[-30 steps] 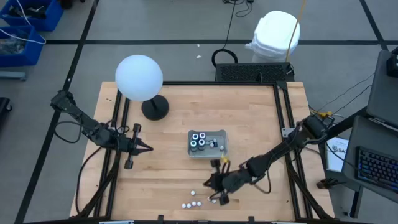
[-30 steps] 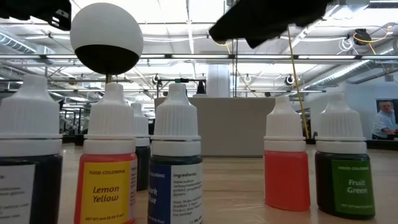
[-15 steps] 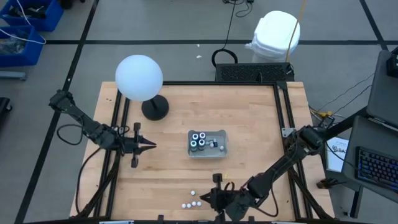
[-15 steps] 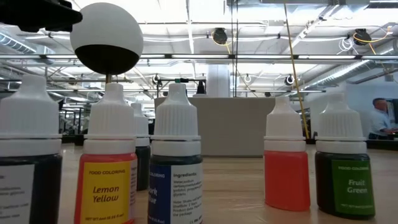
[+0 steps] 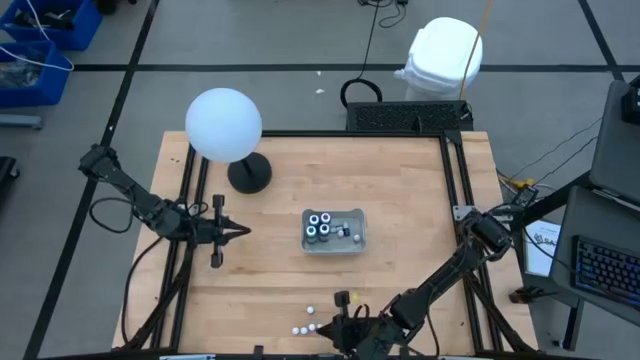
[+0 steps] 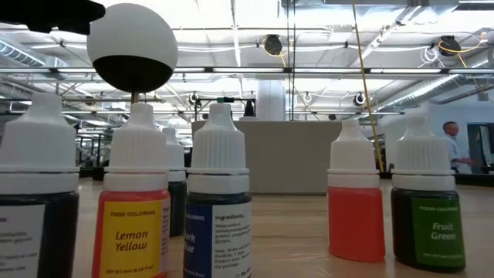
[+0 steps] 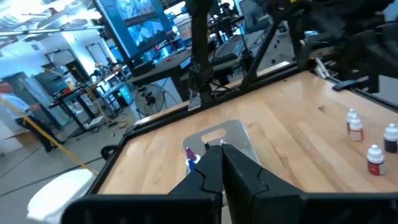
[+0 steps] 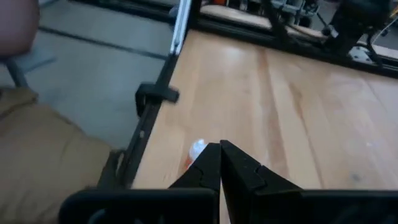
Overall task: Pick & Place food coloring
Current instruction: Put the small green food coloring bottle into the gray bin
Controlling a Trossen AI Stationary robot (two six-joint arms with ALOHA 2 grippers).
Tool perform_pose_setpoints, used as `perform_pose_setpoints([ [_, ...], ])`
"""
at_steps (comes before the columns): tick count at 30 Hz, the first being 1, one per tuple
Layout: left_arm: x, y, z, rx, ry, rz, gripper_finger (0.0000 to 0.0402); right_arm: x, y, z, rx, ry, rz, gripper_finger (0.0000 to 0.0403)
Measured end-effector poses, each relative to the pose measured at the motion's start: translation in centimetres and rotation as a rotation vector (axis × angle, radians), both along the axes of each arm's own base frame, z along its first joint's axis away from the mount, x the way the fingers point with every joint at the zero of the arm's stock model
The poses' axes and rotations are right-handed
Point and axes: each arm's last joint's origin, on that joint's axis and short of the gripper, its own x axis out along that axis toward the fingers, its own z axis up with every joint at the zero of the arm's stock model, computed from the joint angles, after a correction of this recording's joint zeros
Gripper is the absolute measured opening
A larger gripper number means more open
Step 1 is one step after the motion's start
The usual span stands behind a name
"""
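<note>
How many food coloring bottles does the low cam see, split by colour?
Yellow bottle: 1
Dark blue bottle: 1
Red-orange bottle: 1
Green bottle: 1
Blackish bottles: 2, the leftmost bottle and the half-hidden bottle behind the yellow one
Total: 6

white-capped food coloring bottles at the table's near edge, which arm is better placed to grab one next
Right. The right gripper hangs beside the small white-capped bottles at the near edge, one red bottle just past its fingertips. The left gripper waits far off by the clear plastic tray.
</note>
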Motion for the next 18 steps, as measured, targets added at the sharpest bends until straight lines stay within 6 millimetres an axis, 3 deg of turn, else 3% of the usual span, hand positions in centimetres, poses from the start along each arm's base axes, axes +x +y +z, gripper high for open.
perform_pose_setpoints([
  [11, 0.0, 0.2, -0.4, -0.006, 0.030, 0.048, 0.0027, -0.7, 3.6, -1.6, 0.015, 0.024, 0.017, 0.0003],
  [18, 0.0, 0.2, -0.4, -0.025, 0.032, 0.049, 0.0005, -1.6, 4.2, -1.7, 0.019, 0.035, -0.006, 0.0067],
])
